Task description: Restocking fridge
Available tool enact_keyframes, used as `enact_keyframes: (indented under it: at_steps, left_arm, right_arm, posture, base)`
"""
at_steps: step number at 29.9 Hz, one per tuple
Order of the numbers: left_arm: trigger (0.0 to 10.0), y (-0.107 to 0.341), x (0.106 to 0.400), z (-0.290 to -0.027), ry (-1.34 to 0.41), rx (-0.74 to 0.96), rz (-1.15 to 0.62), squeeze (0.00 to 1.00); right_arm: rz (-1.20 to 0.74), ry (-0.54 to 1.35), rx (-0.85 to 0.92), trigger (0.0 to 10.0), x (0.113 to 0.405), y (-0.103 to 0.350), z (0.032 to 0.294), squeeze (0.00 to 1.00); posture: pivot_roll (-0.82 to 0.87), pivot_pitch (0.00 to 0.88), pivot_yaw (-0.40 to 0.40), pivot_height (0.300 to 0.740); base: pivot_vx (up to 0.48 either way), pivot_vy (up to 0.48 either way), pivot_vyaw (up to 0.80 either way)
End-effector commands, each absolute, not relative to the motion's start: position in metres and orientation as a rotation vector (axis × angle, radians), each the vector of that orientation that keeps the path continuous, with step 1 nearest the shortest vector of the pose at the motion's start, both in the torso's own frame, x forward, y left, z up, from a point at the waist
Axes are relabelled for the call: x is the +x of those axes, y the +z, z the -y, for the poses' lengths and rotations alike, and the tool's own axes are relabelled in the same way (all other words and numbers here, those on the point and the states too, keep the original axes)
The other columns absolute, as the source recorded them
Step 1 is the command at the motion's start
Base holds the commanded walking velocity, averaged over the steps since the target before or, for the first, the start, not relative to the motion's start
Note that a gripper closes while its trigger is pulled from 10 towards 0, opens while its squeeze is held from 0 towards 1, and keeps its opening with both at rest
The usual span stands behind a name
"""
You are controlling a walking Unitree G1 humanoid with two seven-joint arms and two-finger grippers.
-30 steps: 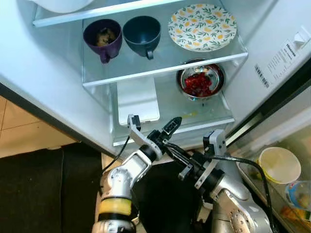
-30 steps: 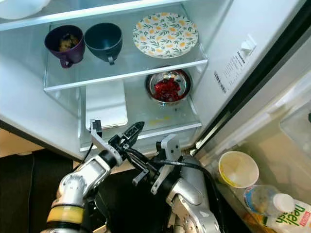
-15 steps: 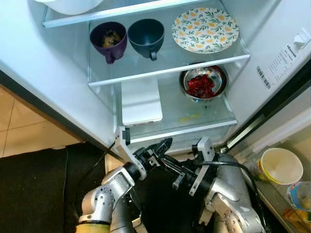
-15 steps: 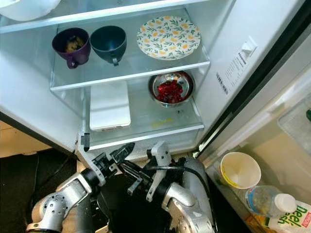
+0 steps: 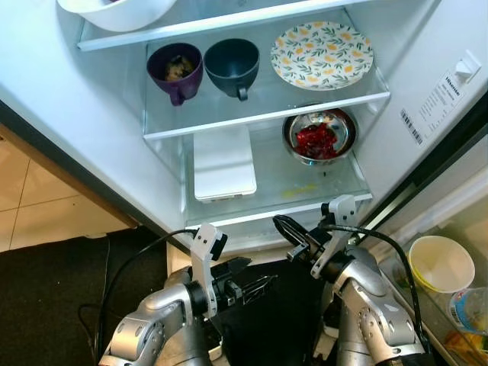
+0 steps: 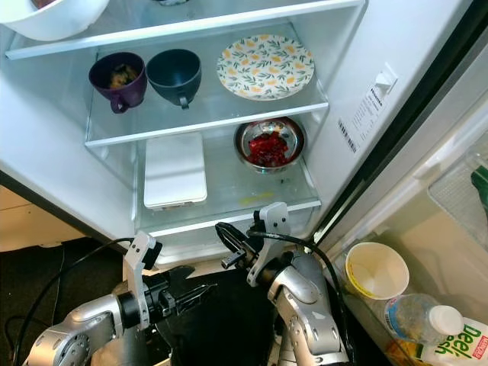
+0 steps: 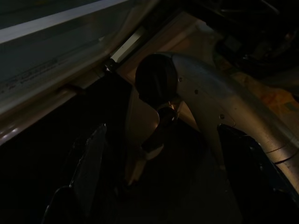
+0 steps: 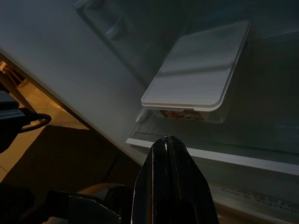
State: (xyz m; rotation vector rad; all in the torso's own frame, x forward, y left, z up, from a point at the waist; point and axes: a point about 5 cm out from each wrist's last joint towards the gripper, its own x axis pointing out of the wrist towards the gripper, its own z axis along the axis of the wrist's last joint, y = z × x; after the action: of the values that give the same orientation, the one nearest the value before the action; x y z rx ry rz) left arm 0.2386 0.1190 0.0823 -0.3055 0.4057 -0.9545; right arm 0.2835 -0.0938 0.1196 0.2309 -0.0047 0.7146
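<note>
The fridge stands open before me. On its lower glass shelf (image 5: 305,191) lie a white lidded container (image 5: 223,162) and a steel bowl of red food (image 5: 318,137). Above them sit a purple cup (image 5: 175,69), a dark blue cup (image 5: 231,65) and a floral plate (image 5: 322,53). My right gripper (image 5: 281,223) is shut and empty, just below the lower shelf's front edge, and points at the white container (image 8: 198,65). My left gripper (image 5: 255,276) hangs lower, below the fridge, open and empty, its fingers (image 7: 88,163) spread wide.
A white bowl (image 5: 114,8) sits on the top shelf at the left. The fridge door at the right holds a pale tub (image 5: 441,263) and a bottle (image 6: 450,339). A dark mat (image 5: 46,305) and tiled floor (image 5: 23,198) lie at the lower left.
The view has shifted. My left gripper has pulled back from the shelf edge. My right gripper has moved down a little near the lower shelf's front edge.
</note>
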Motion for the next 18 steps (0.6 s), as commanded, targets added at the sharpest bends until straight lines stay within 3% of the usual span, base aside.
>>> enact_keyframes:
  at_steps: [1, 12, 18]
  left_arm:
    - [10.0, 0.069, 0.232, -0.129, -0.920, -0.266, -0.448, 0.00]
    - [10.0, 0.066, 0.252, -0.164, -0.656, -0.239, -0.345, 0.00]
    - [10.0, 0.056, 0.245, -0.159, -0.652, -0.270, -0.344, 0.00]
  right_arm:
    - [-0.019, 0.700, 0.238, 10.0, 0.283, 0.112, 0.093, 0.00]
    - [-0.037, 0.616, 0.236, 10.0, 0.294, 0.105, 0.115, 0.00]
    - [-0.041, 0.611, 0.227, 10.0, 0.294, 0.102, 0.122, 0.00]
  posture:
    - [-0.09, 0.319, 0.088, 0.430]
    - [-0.07, 0.289, 0.074, 0.440]
    - [-0.07, 0.273, 0.062, 0.464]
  base:
    - [0.000, 0.000, 0.00]
    - [0.000, 0.000, 0.00]
    - [0.000, 0.000, 0.00]
